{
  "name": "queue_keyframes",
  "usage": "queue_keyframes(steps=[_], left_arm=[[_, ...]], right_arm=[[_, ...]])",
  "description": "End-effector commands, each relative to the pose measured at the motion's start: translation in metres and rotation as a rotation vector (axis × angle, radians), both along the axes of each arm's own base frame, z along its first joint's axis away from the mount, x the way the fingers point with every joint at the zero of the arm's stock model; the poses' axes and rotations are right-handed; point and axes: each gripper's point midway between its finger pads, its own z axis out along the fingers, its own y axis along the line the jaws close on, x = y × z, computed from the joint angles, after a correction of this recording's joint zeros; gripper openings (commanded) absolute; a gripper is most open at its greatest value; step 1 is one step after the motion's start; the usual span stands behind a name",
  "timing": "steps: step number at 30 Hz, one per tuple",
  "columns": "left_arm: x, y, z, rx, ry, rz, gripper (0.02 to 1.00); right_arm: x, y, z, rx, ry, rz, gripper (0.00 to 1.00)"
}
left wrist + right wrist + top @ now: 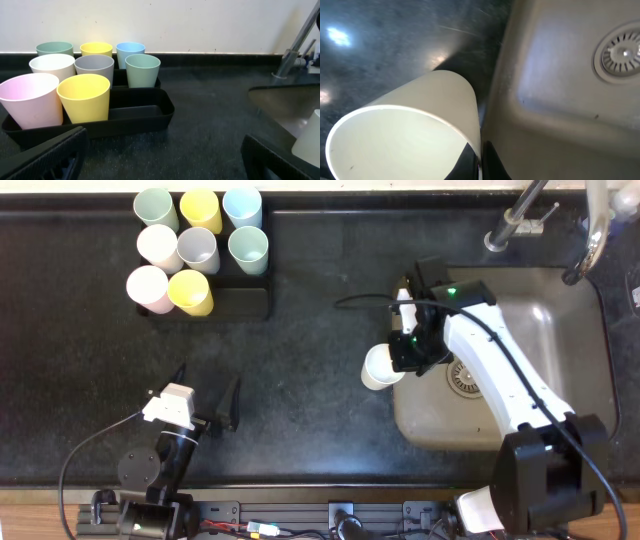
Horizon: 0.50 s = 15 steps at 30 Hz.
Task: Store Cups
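A white cup hangs tilted over the counter at the sink's left edge, and my right gripper is shut on its rim. In the right wrist view the cup is close, its mouth turned toward the camera, one finger inside the rim and one outside. The black tray at the far left holds several upright pastel cups, such as a yellow one and a pink one. My left gripper stands open low over the counter, facing the tray, nothing between its fingers.
A steel sink with a drain lies at the right, with a faucet behind it. The tray's near right slot holds no cup. Dark counter runs between tray and sink.
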Motion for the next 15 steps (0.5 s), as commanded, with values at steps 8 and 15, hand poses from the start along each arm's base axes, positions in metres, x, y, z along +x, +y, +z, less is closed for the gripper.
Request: queue_keyframes(steps=[8,15], left_arm=[[-0.001,-0.001,0.002,0.016,-0.013,-0.011,1.0],[-0.001,-0.001,0.002,0.016,-0.013,-0.011,1.0]], right_arm=[[0.065,0.074,0.179,0.187,-0.483,0.043,0.045],[0.087,0.159,0.228,0.229,-0.628,0.125,0.042]])
